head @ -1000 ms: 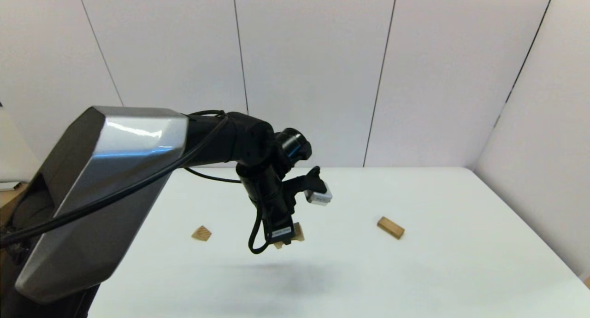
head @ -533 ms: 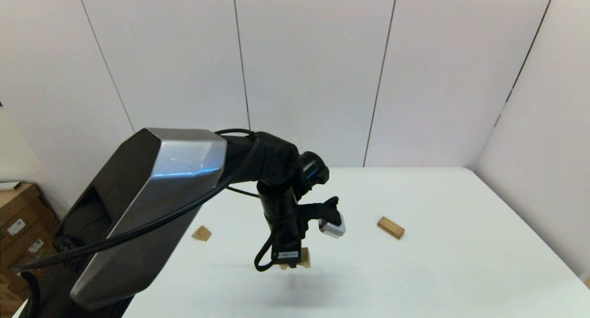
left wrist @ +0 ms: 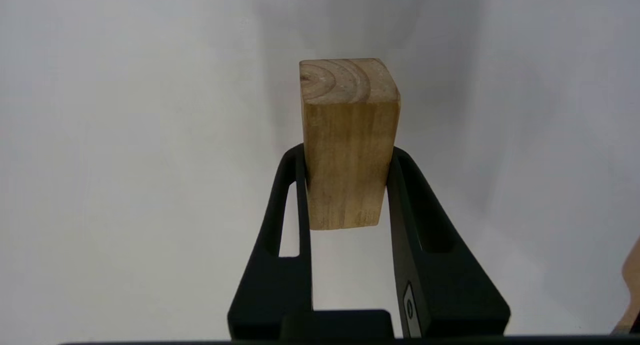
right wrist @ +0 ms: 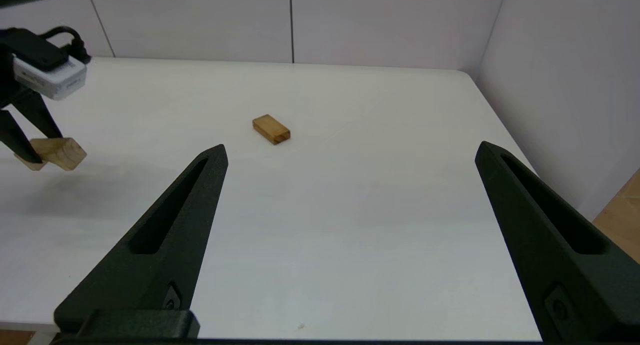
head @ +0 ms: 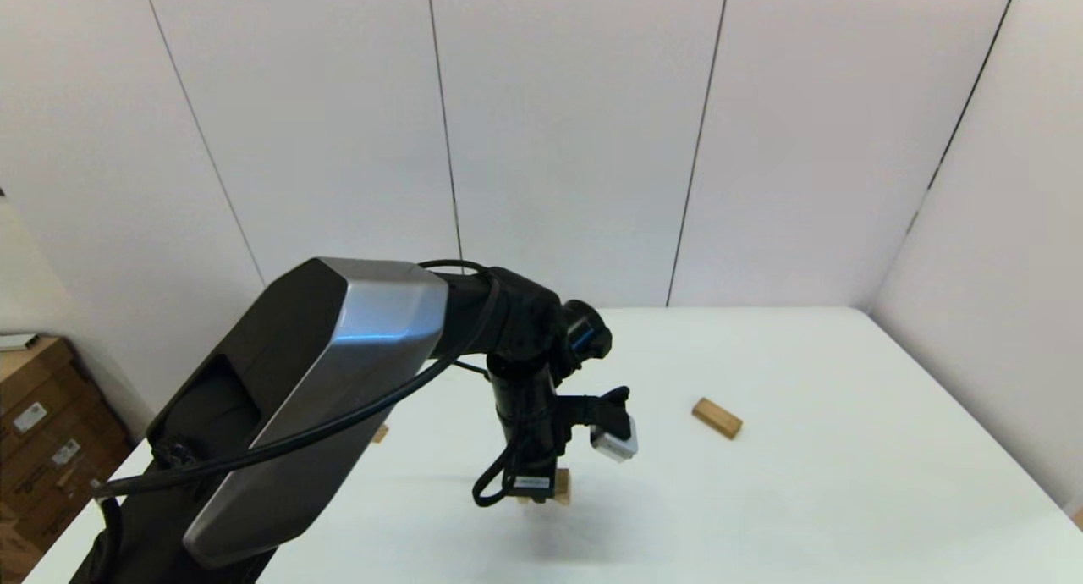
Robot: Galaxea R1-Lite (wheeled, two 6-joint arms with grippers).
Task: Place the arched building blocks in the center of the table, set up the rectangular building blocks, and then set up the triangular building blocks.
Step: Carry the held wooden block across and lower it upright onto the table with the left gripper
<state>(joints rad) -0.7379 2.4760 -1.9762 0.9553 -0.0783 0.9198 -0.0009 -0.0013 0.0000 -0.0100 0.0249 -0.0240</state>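
Just above the white table point(head: 804, 482), near its middle as the head view shows it, the left gripper point(head: 536, 493) points straight down and clamps the arched block point(left wrist: 348, 145) between its two black fingers point(left wrist: 285, 225); the left wrist view shows the pads pressed against the block's two long sides, with the pale end grain in view of the camera and the curved notch hidden; from the right wrist view the same block point(right wrist: 56, 153) hangs a little clear of the surface, a soft shadow lying on the table beneath it; whether it touches the top anywhere cannot be told. Off toward the robot's right, well apart from the held piece, the rectangular block point(head: 717, 418) lies flat on the table, turned at a slant; the right wrist view shows it point(right wrist: 271, 129) alone on bare white surface. To the robot's left, only a corner of the triangular block point(head: 380, 433) peeks out from behind the silver forearm of the left arm; the rest of it is covered. Meanwhile the right gripper point(right wrist: 350, 160) is held well above the table, its fingers spread wide with nothing between them.
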